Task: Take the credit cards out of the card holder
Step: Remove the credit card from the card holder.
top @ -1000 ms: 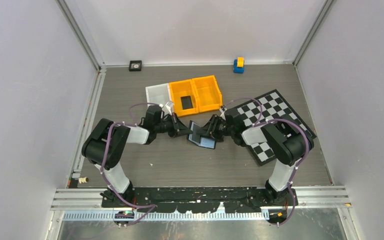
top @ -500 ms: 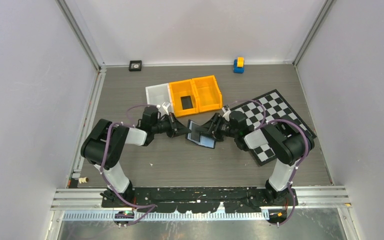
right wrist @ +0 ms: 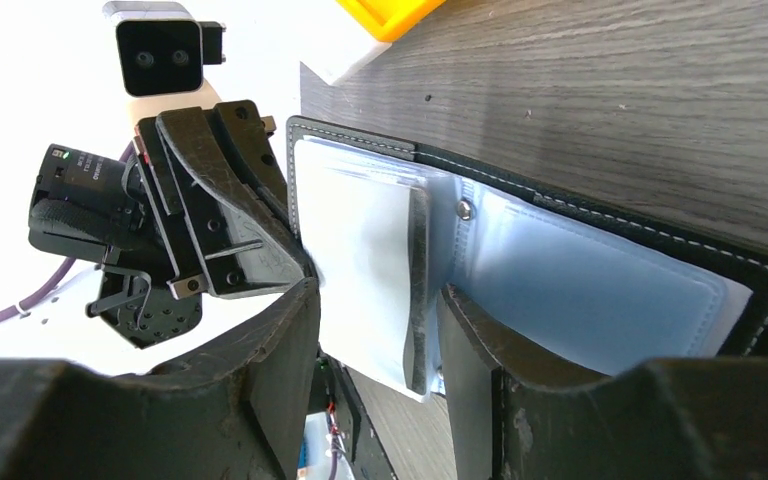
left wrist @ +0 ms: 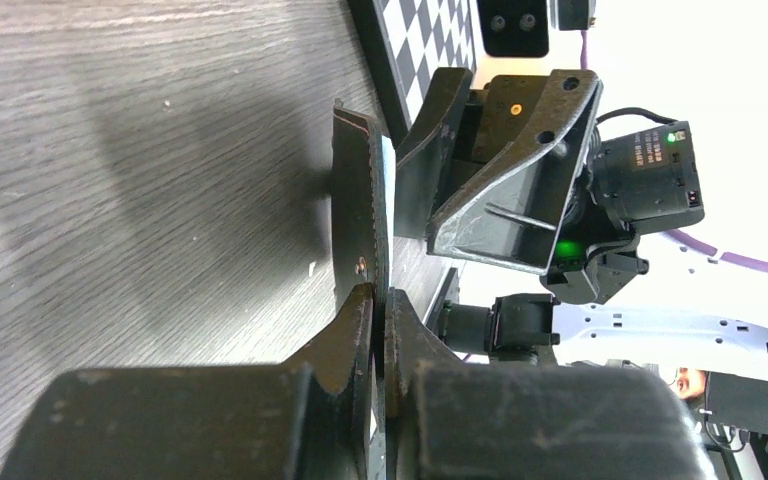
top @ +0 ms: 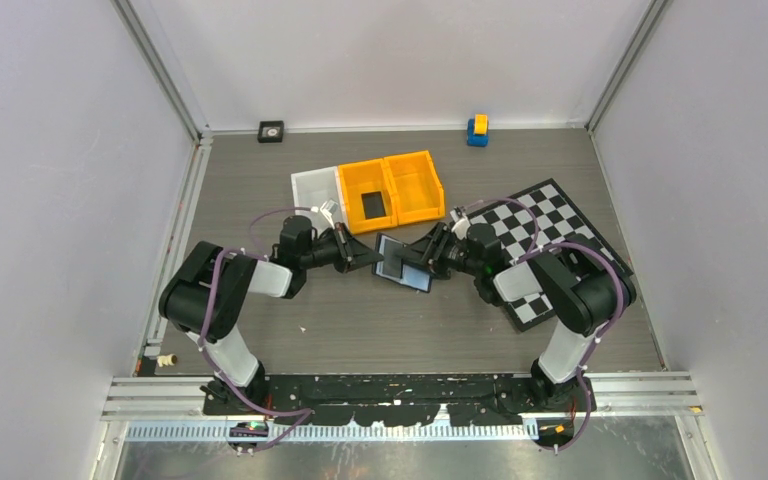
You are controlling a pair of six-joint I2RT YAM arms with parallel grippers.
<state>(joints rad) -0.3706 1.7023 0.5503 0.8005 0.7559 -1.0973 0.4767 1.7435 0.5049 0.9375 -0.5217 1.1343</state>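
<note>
The card holder (top: 403, 263) lies open between my two grippers, its pale grey-blue inner panels (right wrist: 600, 290) facing up. My left gripper (left wrist: 380, 300) is shut on the edge of one flap (left wrist: 360, 200), seen edge-on. My right gripper (right wrist: 380, 320) is open, its fingers (right wrist: 470, 340) astride a pale inner leaf (right wrist: 360, 240). That leaf has a thin dark edge (right wrist: 417, 290) that may be a card. One dark card (top: 371, 205) lies in the left orange bin. In the top view, the left gripper (top: 370, 258) and right gripper (top: 428, 255) face each other across the holder.
Two orange bins (top: 415, 185) and a white tray (top: 315, 186) stand just behind the holder. A chessboard (top: 545, 245) lies under the right arm. A small black block with a ring (top: 271, 131) and a blue and yellow toy (top: 477, 129) sit by the back wall.
Both grippers and the card holder have shifted slightly toward the back of the table. The left gripper keeps its hold on the flap.
</note>
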